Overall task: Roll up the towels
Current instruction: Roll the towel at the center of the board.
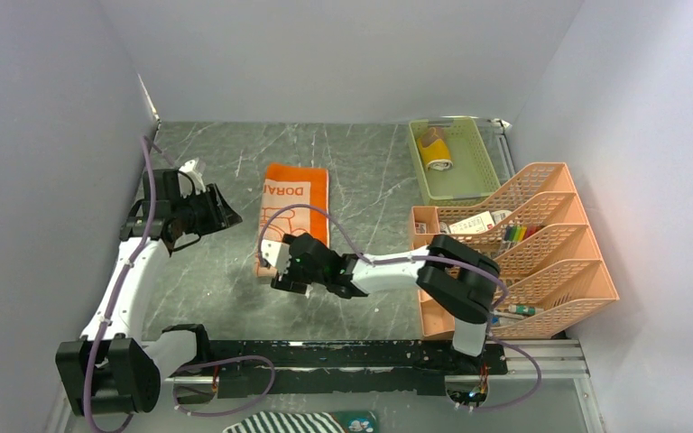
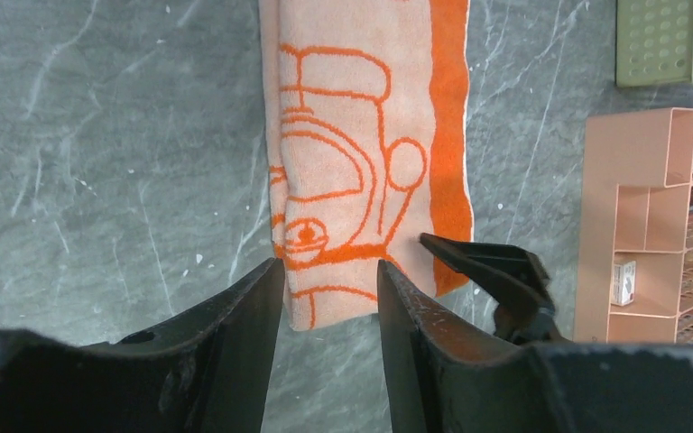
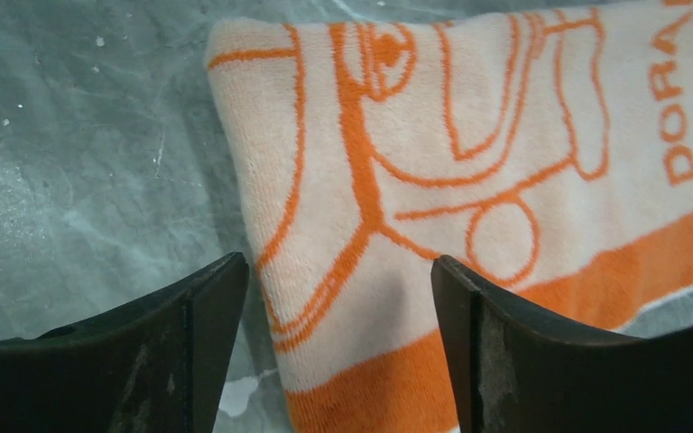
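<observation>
At the middle of the tabletop point(image 1: 374, 180), one orange towel point(image 1: 296, 200), folded, soft, light, limp: my right gripper point(image 3: 338, 268) spread astride its near end, where I judge the doubled edge pinches best; my left gripper point(image 1: 223, 213) half-spread, empty, toward the left edge.

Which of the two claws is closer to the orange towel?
Right. The right gripper sits at the orange towel's near end; the left gripper hovers off to the towel's left, apart.

The orange towel point(image 3: 505, 117) shows a pale peach face with orange line drawing and lettering. The surface point(image 1: 207, 289) is grey marble with white veins. The tray point(image 1: 475, 164) is green.
</observation>
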Tool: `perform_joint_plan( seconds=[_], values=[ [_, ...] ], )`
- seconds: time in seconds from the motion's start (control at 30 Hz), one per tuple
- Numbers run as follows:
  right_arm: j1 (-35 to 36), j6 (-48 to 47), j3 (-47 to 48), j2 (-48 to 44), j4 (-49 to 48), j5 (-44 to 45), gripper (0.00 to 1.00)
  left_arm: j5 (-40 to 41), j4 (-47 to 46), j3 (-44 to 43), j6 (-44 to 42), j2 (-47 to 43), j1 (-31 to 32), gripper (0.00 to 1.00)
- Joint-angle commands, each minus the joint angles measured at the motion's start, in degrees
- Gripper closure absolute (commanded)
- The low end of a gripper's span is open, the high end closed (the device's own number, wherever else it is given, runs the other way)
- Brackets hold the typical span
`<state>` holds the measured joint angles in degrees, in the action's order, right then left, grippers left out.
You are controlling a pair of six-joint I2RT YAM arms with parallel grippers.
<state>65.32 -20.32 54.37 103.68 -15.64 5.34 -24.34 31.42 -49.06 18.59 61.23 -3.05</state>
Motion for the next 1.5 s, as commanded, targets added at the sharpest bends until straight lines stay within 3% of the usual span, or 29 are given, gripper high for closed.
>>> perform_joint_plan(
  seconds=[0.0, 0.13, 0.33, 0.57, 0.67, 0.87, 1.0, 1.13, 1.47],
  values=[
    [0.01, -2.31, 5.3, 3.55, 2.81, -3.54, 0.28, -2.84, 0.66, 0.78, -0.89, -1.04, -0.85, 0.47],
    [-0.01, -2.06, 6.51, 4.77, 4.37, -5.36, 0.35, -4.13, 0.89, 1.06, -1.43, -1.32, -1.16, 0.47],
    [0.01, -0.96, 8.26, 6.45, 8.19, -6.43, 0.54, -6.16, 0.32, 1.77, -0.54, -0.6, -1.6, 0.47],
    [-0.88, 1.57, 8.52, 7.3, 10.1, -7.65, 0.65, -8.62, -1.44, 3.77, 1.01, -1.94, -1.73, 0.48],
    [-2.92, 4.38, 9.77, 7.57, 12.0, -11.39, 0.73, -11.18, -1.39, 4.4, 1.01, -3.07, -1.68, 0.49],
    [-9.63, 10.19, 18.16, 8.81, 20.7, -25.52, 1.0, -15.22, -2.81, 8.28, 4.85, -6.74, -1.64, 0.5],
    [-16.65, 16.63, 24.45, 11.64, 24.88, -39.72, 1.0, -17.81, -4.52, 10.14, 7.15, -8.27, -1.63, 0.49],
    [-20.04, 17.42, 32.3, 18.59, 32.18, -49.55, 1.0, -19.01, -6.56, 12.23, 9.2, -8.72, -1.57, 0.5],
    [-23.08, 14.85, 43.9, 29.1, 42.8, -58.9, 1.0, -17.59, -22.84, 19.55, 19.21, -3.96, 1.68, 0.53]
  ],
)
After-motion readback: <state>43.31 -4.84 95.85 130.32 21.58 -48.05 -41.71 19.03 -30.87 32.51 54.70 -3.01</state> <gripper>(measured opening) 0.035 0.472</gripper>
